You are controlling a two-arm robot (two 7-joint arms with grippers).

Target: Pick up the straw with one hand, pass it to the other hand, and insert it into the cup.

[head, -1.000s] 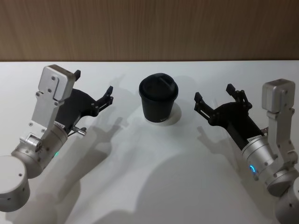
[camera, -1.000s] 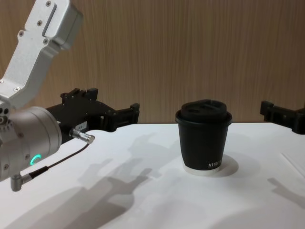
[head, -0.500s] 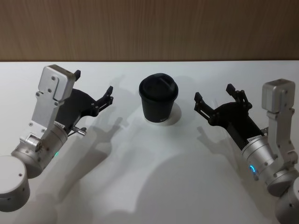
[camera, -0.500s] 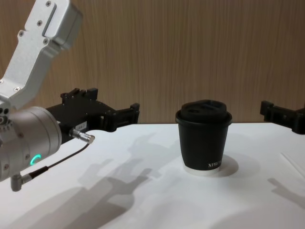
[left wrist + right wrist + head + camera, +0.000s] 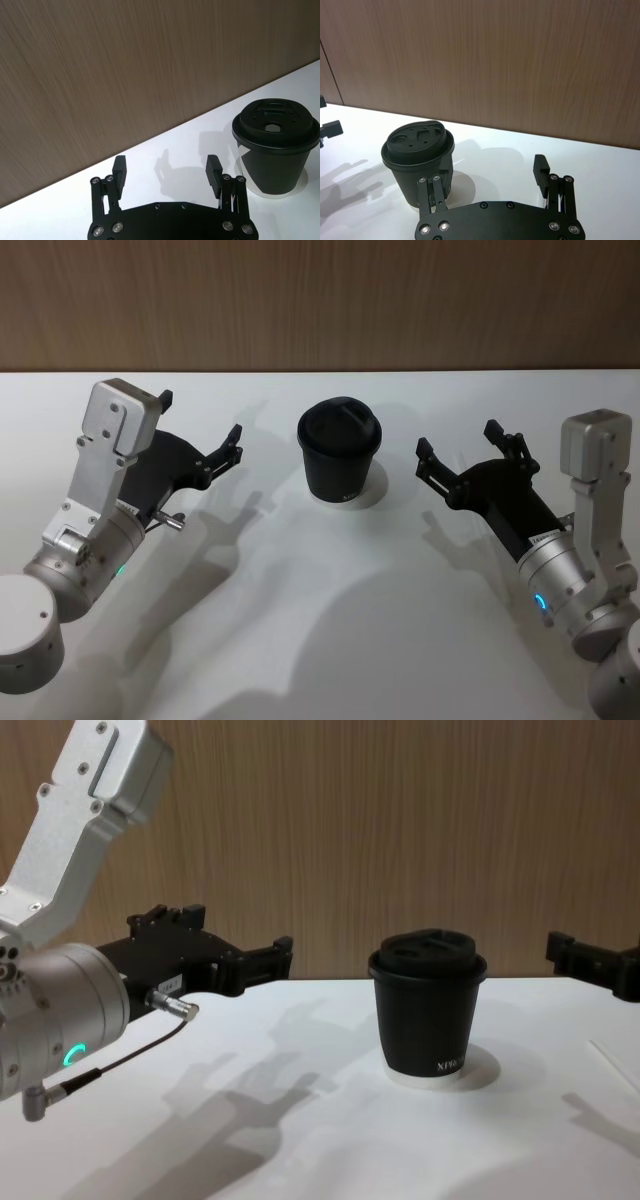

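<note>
The black cup [image 5: 340,455] with its domed lid stands upright at the middle of the white table [image 5: 330,620]. It also shows in the chest view as the cup [image 5: 430,1010]. My left gripper [image 5: 200,415] hovers open to the cup's left, with nothing between its fingers. Open and just as bare, my right gripper [image 5: 457,438] hovers to the cup's right. Each wrist view looks past its own gripper [image 5: 166,165] [image 5: 490,170] to the cup [image 5: 275,150] [image 5: 417,150]. A thin white line, likely the straw [image 5: 612,1056], lies on the table at the chest view's right edge.
A wood-panelled wall [image 5: 320,300] runs along the table's far edge. A thin black cable with a metal plug [image 5: 172,1006] hangs beside my left wrist. The cup stands on a white round patch [image 5: 480,1070].
</note>
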